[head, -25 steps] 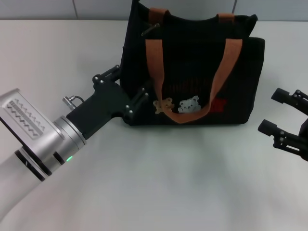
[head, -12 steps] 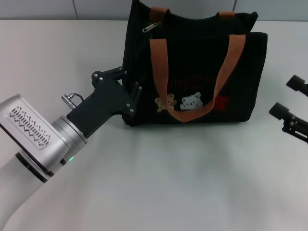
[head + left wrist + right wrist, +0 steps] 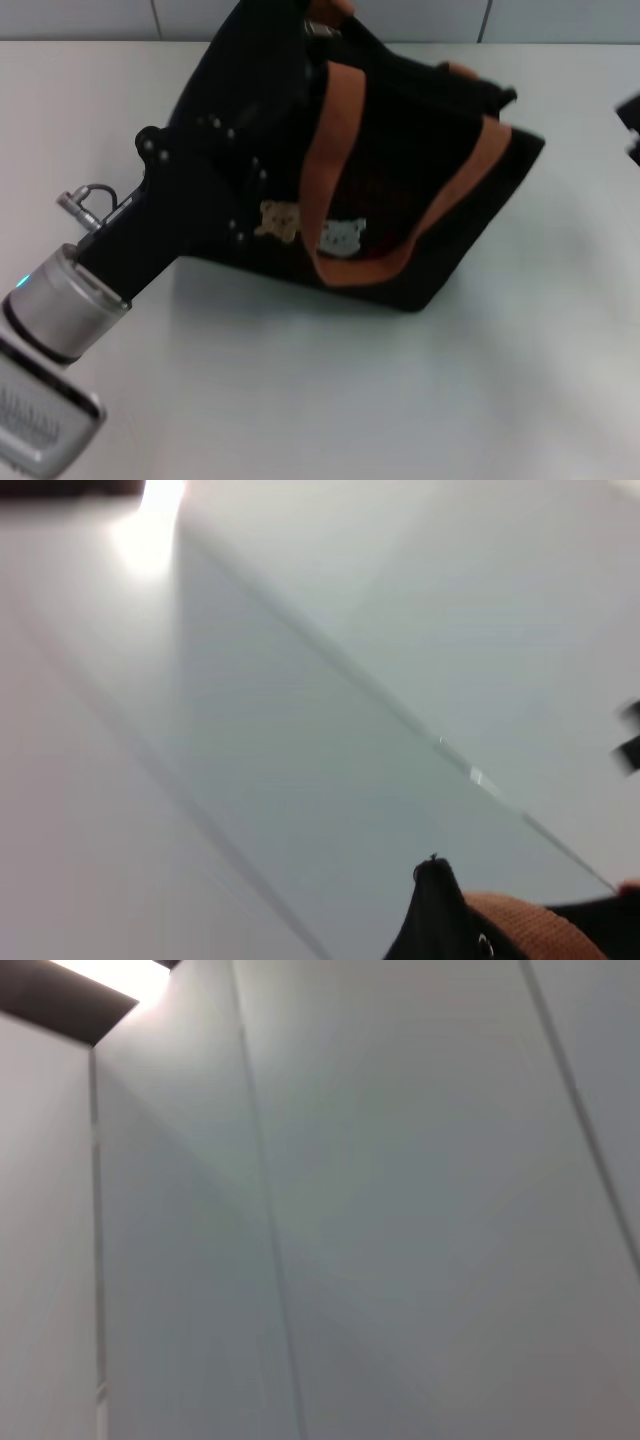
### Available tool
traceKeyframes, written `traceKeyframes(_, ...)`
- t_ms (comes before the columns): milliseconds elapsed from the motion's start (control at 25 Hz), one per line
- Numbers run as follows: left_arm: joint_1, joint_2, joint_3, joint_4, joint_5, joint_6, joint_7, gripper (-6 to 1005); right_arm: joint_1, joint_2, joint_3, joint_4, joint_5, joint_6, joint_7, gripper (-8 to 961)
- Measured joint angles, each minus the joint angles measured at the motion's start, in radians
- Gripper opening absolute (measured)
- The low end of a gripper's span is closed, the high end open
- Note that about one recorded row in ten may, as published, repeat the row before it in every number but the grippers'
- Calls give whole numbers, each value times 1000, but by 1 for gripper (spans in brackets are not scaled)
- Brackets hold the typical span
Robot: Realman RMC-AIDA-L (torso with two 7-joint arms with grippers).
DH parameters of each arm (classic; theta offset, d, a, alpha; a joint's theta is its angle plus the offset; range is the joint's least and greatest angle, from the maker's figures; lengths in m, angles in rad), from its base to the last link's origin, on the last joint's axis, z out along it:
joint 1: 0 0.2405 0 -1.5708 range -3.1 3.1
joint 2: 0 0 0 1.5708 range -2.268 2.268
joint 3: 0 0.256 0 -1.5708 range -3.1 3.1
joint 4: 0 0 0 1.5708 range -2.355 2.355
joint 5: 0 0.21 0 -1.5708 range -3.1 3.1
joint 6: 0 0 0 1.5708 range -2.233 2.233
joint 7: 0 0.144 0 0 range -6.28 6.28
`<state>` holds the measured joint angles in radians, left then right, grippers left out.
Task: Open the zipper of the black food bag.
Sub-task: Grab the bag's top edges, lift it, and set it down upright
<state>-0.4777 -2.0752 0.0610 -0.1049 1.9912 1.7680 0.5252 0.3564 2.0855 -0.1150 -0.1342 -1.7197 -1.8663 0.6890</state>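
Observation:
The black food bag (image 3: 400,180) sits tilted on the white table, its left end raised, with two orange-brown handles (image 3: 335,150) and bear patches (image 3: 280,220) on the front. My left gripper (image 3: 225,175) is shut on the bag's left end, its dark body merging with the fabric. The zipper runs along the top edge; its small silver pull (image 3: 320,28) shows at the upper left corner. In the left wrist view only a black bag corner (image 3: 432,915) and some orange strap (image 3: 525,935) appear. My right gripper (image 3: 631,117) barely shows at the right edge of the head view.
The white table (image 3: 330,400) spreads in front of and beside the bag. A tiled wall (image 3: 80,18) runs behind it. The right wrist view holds only pale wall panels (image 3: 400,1210).
The left gripper closed on the bag's left end and swung up and left, tipping and turning the bag. The right gripper drew back to the right, almost out of view.

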Motion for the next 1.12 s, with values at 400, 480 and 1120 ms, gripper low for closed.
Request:
traceKeyframes(400,-41,-1,3,45,89,90,181,102,188,1,-157,126,-128,287,-93,839)
traceKeyframes(480,-47,-1,5,44,89,93,189,102,204,0,-206,127,-180,304,-85,840)
traceKeyframes(1120,-49,-5,68,14,88,115,241,98,241,5,-199,249,-230,446,-277,835)
